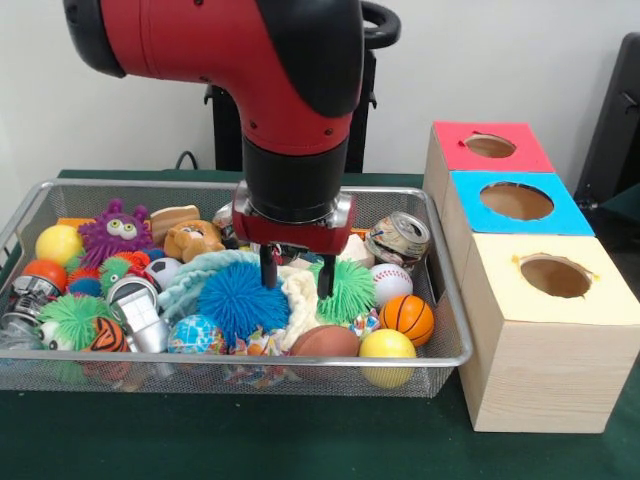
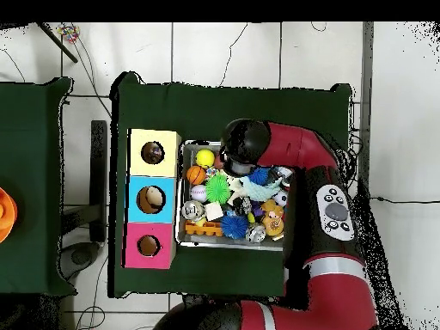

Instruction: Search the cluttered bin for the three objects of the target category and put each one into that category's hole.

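Green cloth covers the table where a wire bin (image 1: 30,215) sits packed with toys beside three wooden boxes. Which category is wanted cannot be told, so the thing in hand is judged to be whatever lies under the gripper (image 1: 297,277): a cream knitted cloth (image 1: 297,300) at the bin's middle, between a blue spiky ball (image 1: 238,301) and a green spiky ball (image 1: 347,290). The cloth lies crumpled, with no clear long axis; the balls are round and point nowhere.

The gripper hangs low over the pile with its two fingers (image 1: 268,268) spread apart, holding nothing, tips just above the toys.

Doing this step well likely means settling the fingers on either side of one item only, since soft spikes and loose cloth may snag together and lift as a clump.

Farther out lie a basketball (image 1: 407,318), a yellow ball (image 1: 386,346) and a crushed can (image 1: 398,240). Beyond the bin's rim stand the yellow box (image 1: 540,345), blue box (image 1: 470,192) and red box (image 1: 452,140), each with a round hole on top.
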### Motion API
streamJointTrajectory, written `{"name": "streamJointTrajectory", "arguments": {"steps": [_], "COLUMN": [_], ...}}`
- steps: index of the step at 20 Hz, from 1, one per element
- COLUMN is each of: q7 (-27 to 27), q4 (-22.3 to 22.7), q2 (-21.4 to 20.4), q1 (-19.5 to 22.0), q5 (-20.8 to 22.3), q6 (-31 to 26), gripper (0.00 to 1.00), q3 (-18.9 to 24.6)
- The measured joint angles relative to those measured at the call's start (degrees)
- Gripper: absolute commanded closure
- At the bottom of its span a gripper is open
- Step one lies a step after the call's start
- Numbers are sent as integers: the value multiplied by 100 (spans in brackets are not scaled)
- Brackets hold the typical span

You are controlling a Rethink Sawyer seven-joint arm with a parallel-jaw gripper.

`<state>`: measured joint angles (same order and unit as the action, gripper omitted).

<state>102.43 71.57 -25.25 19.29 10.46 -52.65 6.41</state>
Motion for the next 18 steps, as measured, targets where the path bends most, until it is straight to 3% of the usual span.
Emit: {"name": "streamJointTrajectory", "arguments": {"steps": [8, 18], "q7": [0, 0], "q4": [259, 435], "q2": [15, 189], "q1": [-159, -352], "q5": [15, 27], "q6": [45, 997], "gripper": [0, 0], "q3": [1, 1]}}
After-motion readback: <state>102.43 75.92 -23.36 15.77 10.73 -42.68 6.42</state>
